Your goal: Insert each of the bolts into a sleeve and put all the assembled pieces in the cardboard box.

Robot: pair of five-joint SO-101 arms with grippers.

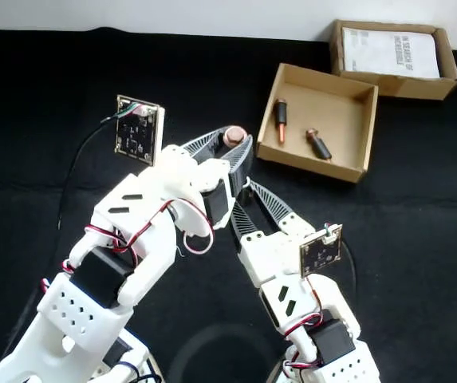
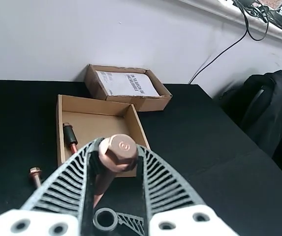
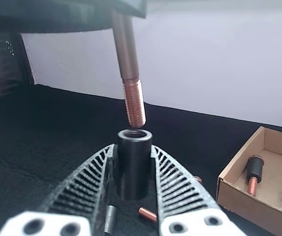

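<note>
Left gripper (image 1: 233,145): is pinching the hexagonal head of the copper bolt (image 3: 130,73) in narrowly set fingers, above the middle of the black cloth (image 1: 53,96).
Copper bolt: is hanging shank-down, its threaded tip hovering just above the sleeve's mouth and not touching it.
Right gripper (image 3: 134,147): is clamping the black sleeve (image 3: 134,167) between its fingers.
Black sleeve: is standing upright, bore facing up, directly beneath the bolt.
Cardboard box (image 1: 308,163): is lying open at 2 o'clock from the grippers in the high view, holding one assembled piece (image 1: 281,120) and a second assembled piece (image 1: 319,144).
Loose bolt (image 2: 35,176): is lying on the cloth just outside the box wall.
Spare sleeve (image 3: 110,219): is lying beneath the right gripper, beside another bolt (image 3: 148,214).
</note>
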